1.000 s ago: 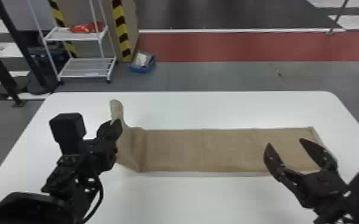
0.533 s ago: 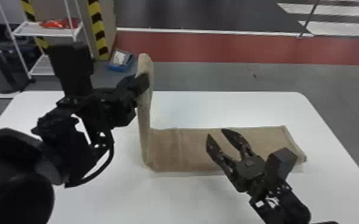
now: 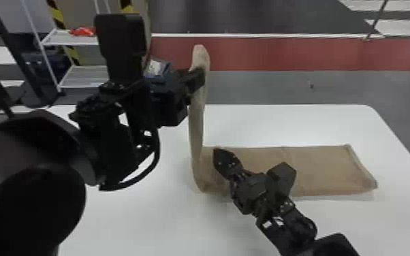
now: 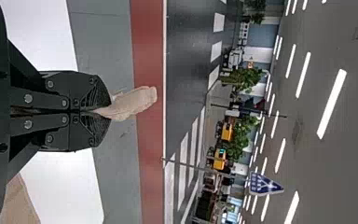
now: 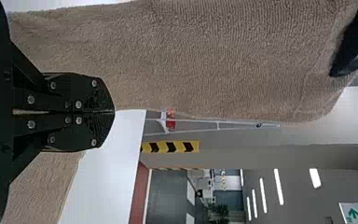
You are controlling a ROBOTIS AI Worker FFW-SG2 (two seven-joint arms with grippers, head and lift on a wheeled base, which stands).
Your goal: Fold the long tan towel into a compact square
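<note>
In the head view my left gripper is high above the table, shut on the left end of the tan towel, which hangs from it as an upright strip. The towel's right part lies flat on the table. My right gripper is low beside the foot of the raised strip. The left wrist view has the left gripper closed on a bit of towel poking past its tips. In the right wrist view the right gripper is shut with nothing visible between its tips, the raised towel beside it.
The white table extends around the towel. Behind it stand a white shelf rack with a red item and, on the floor, a blue box. The left arm's bulk covers the table's left side.
The left gripper has risen and gone right, lifting the towel's left end off the table. The right gripper has moved left along the towel to the raised part and closed.
</note>
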